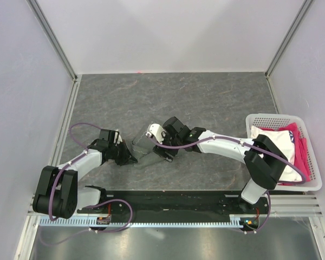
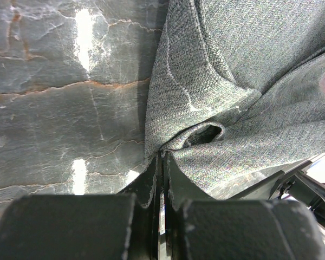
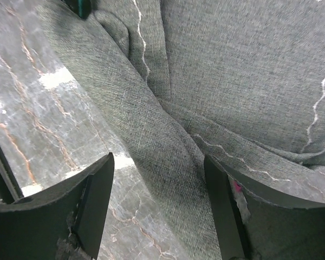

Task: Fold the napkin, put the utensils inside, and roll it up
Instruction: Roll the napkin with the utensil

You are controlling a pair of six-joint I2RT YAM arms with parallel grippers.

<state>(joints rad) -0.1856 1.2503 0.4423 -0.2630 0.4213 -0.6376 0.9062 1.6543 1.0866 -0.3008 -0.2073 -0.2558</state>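
Note:
The dark grey napkin lies bunched on the table between my two grippers. My left gripper is shut on a folded edge of it; in the left wrist view the jaws pinch the cloth at their tips. My right gripper is open over the other side. In the right wrist view its fingers straddle a ridge of the napkin without closing on it. The pale hem shows as wavy lines. The orange utensils are out of view.
A white basket stands at the right edge, holding a white fabric and a pink fabric. The tabletop is grey marbled stone, walled by white panels at the back and sides.

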